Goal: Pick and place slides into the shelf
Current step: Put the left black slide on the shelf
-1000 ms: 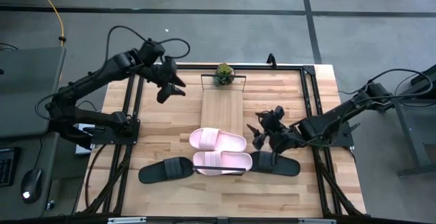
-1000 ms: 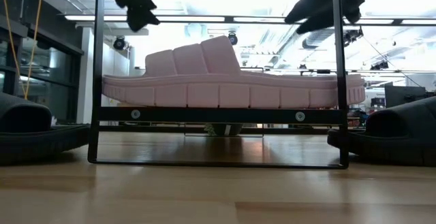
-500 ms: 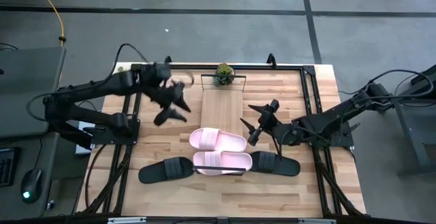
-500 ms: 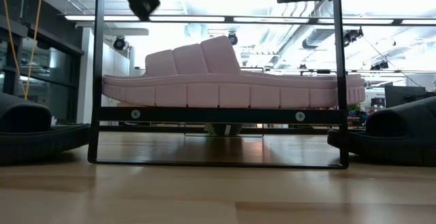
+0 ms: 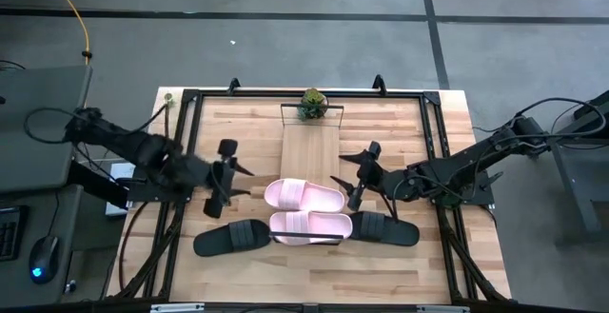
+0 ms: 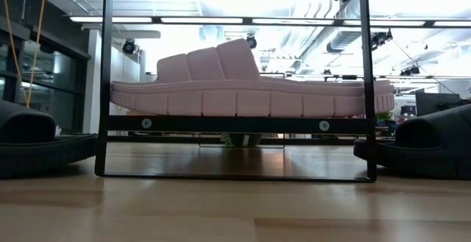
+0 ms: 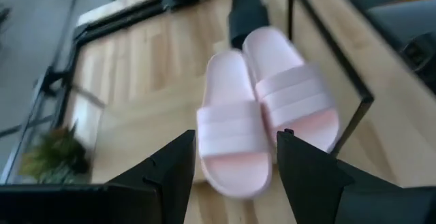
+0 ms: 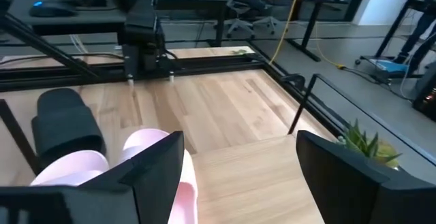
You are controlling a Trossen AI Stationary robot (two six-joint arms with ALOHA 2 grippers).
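Your left gripper hangs open and empty just beside the shelf, near the left black slide, which lies on the table just left of the shelf's near end. Your right gripper, also open and empty, hovers nearer the right black slide. Both pink slides already rest on the shelf.

Looks like a robotics lab or workshop: grey concrete floor, ceiling strip lights, exposed ducts, desks with office chairs behind.
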